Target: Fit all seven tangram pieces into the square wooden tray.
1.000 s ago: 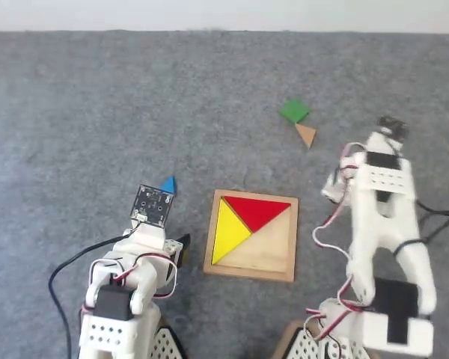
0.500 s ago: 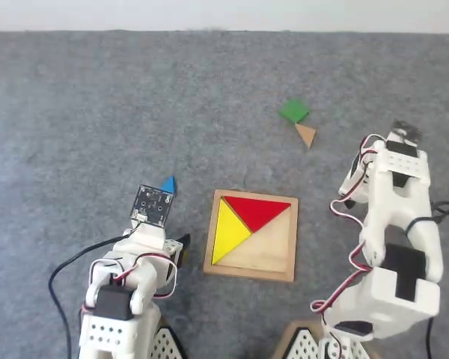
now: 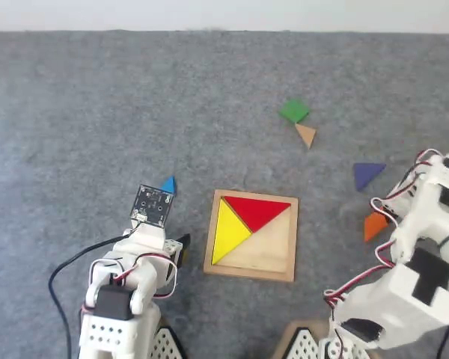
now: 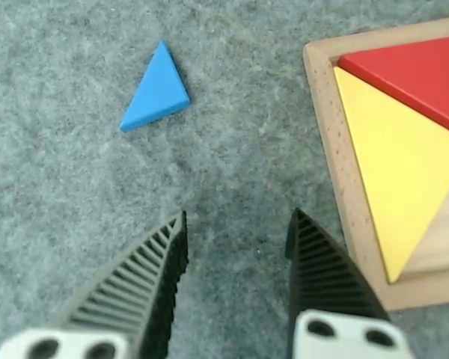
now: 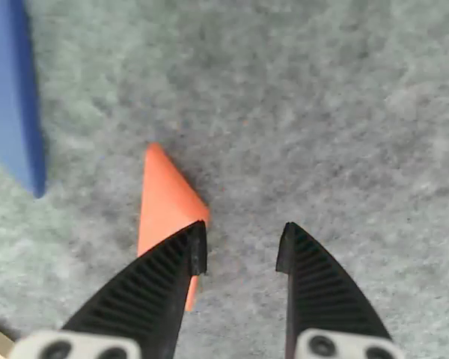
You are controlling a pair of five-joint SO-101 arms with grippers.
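**Desk:** Where's the tray?

**Me:** The square wooden tray (image 3: 248, 273) lies close to the bench's near edge, about midway along, between my two arms. The red triangle (image 3: 256, 210) and yellow triangle (image 3: 228, 230) lie in it, edge to edge.

**Desk:** And your left tool?

**Me:** My left gripper (image 4: 238, 215) is spread wide with nothing in it. It hangs over grey bench between the light blue triangle (image 4: 156, 91) and the tray's side.

**Desk:** Right one?

**Me:** My right gripper (image 5: 243, 226) is also parted and holds nothing, near the bench's right edge. One finger (image 5: 165, 277) overlaps the orange triangle (image 5: 165, 202); I can't tell if it touches. The dark blue piece (image 5: 15, 97) lies near it. The green square (image 3: 293, 111) and tan triangle (image 3: 306, 134) sit toward the far edge, nearly corner to corner.
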